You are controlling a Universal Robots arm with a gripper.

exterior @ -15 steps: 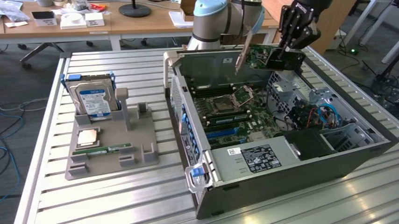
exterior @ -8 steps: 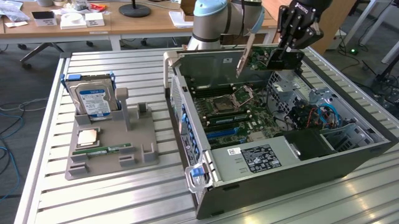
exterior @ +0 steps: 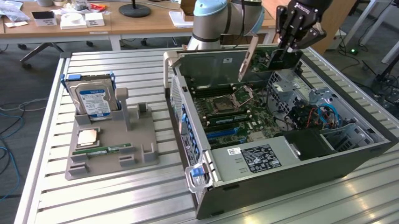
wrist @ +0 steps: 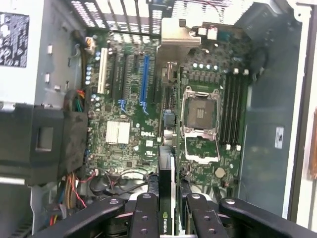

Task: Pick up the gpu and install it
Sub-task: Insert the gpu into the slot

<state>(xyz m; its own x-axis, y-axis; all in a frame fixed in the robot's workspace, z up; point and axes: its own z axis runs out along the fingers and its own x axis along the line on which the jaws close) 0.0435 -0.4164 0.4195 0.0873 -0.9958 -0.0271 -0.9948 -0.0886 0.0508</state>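
My gripper [exterior: 288, 50] hangs over the far side of the open computer case [exterior: 349, 154], shut on the gpu [exterior: 265, 59]. The gpu is a thin dark card held on edge above the motherboard [exterior: 232, 114], its long pale metal bracket [exterior: 249, 58] pointing toward the exterior view's left. In the wrist view the gpu [wrist: 166, 193] appears edge-on between my black fingers [wrist: 144, 213], with its bracket [wrist: 181, 33] at the far end. It is held above the board [wrist: 129, 144], apart from it, near the blue slot [wrist: 144, 79] and the CPU socket [wrist: 200, 116].
On the exterior view's left, a grey holder [exterior: 140, 151] carries a hard drive in a blue frame [exterior: 93, 98], a CPU chip [exterior: 87, 136] and a green memory stick [exterior: 103, 150]. The case stands on a slatted metal table [exterior: 93, 196]. Cables and a drive cage [exterior: 311, 107] crowd the case's right side.
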